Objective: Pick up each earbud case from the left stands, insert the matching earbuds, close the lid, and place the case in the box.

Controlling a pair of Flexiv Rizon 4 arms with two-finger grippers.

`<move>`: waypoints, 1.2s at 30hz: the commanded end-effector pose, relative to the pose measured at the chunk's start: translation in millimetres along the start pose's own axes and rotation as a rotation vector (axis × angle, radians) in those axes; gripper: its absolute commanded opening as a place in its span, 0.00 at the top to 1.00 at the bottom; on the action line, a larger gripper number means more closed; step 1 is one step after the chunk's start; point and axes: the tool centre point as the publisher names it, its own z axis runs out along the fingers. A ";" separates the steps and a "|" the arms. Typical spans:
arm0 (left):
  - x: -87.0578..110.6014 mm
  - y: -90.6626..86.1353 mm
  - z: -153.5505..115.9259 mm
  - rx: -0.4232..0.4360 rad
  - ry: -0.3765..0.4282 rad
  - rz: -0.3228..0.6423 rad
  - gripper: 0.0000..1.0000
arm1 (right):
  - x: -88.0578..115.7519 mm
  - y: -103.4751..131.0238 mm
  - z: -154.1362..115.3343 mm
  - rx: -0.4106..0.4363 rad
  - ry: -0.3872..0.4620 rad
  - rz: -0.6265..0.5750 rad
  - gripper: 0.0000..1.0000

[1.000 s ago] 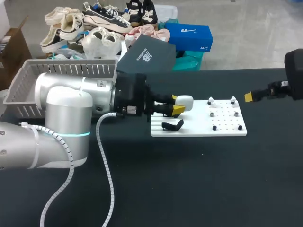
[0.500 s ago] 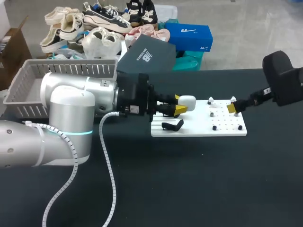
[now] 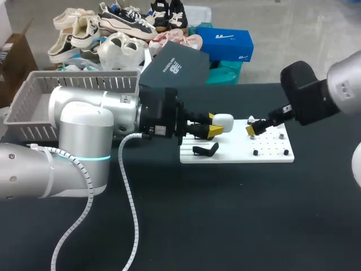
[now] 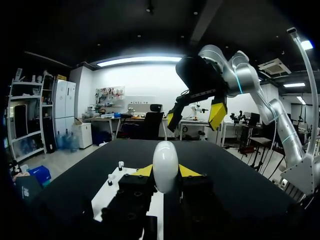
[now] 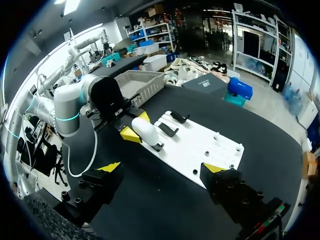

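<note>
Left gripper (image 3: 213, 125): one, clamped on the case from two sides, its yellow tips flanking the case in the left wrist view. Case (image 3: 223, 121): one, white, rounded, lid closed, held above the left end of the board, over the stands. Board (image 3: 271, 157): one, white, flat on the black table (image 3: 186, 226). Stands (image 5: 180, 117): three, black, in a row on the board's left part. In the right wrist view two stand bare and the third lies just under the held case; the head view shows only one clearly. Earbuds (image 4: 120, 164): two counted in the left wrist view, small and white, upright on the board beside the left gripper. Studs (image 3: 286, 151): four, two black and two grey, in plain sight on the board's right part. Right gripper (image 3: 252, 127): one, fingers spread wide with nothing between them, hanging over the board's middle, near the case but apart from it. Basket (image 3: 34, 96): one, grey, slatted, at the table's rear left behind the left arm; contents cannot be told.
</note>
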 end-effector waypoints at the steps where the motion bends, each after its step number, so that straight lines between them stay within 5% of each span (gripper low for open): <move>1: 0.5 1.8 0.3 0.003 -0.001 0.000 1.00 | -9.6 5.9 17.9 0.039 0.014 0.000 0.00; 36: 0.5 1.8 0.3 0.003 -0.001 0.000 1.00 | -26.0 4.7 53.2 0.049 0.056 0.009 0.00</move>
